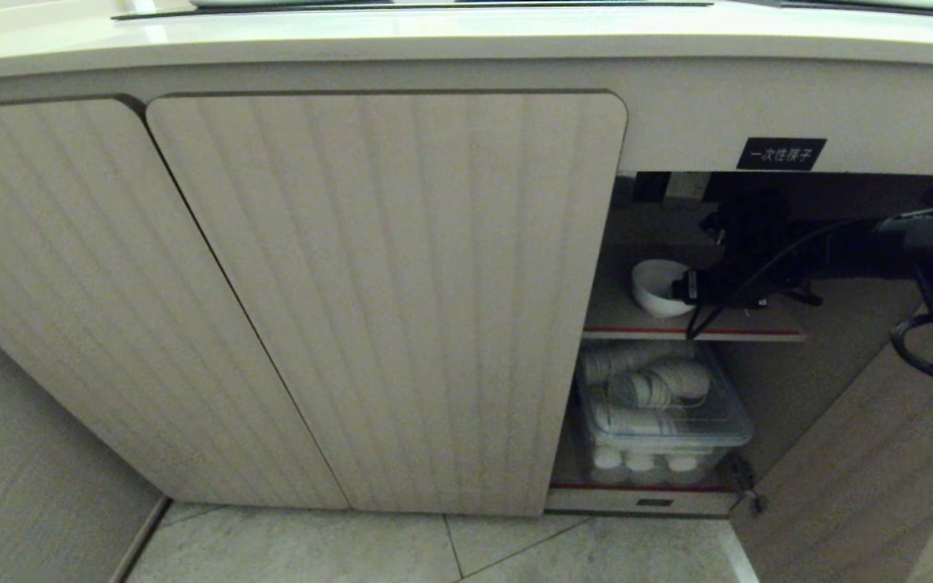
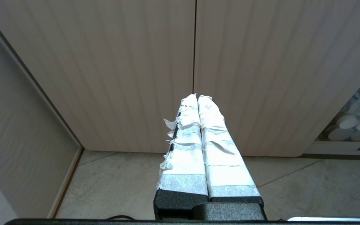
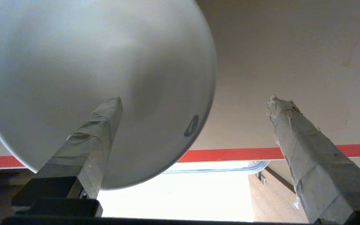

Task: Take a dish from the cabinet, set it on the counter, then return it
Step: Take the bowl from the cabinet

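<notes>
Cabinet [image 1: 385,300], right-hand bay open; the two ribbed doors beside the opening are shut. All positions below are taken from the upper, red-edged shelf [image 1: 746,333].

- The dish [image 1: 658,287] — a small white bowl — stands upright on that shelf, toward the end nearest the shut door.
- Right gripper [image 3: 195,103] reaches into the bay above the shelf. Fingers spread wide, gripping nothing. One taped finger [image 3: 97,131] crosses in front of the bowl, the other stands well clear over bare shelf. Whether the near finger touches the bowl, I cannot tell.
- Left gripper [image 2: 197,97] hangs outside, low before the shut doors, taped fingers pressed together and empty. Idle.
- Under the shelf: a clear lidded tub [image 1: 661,421] of white disposable cups.
- Above the shelf: the counter [image 1: 466,36], its visible strip bare of any dish.

Progress, as I judge it: the dish sits in the cabinet with open jaws at it — this fits either the start of the fetch or the end of the return. The pictures alone do not settle which. If the start, everything remains: close on the rim, lift out, set on the counter, bring back.
</notes>
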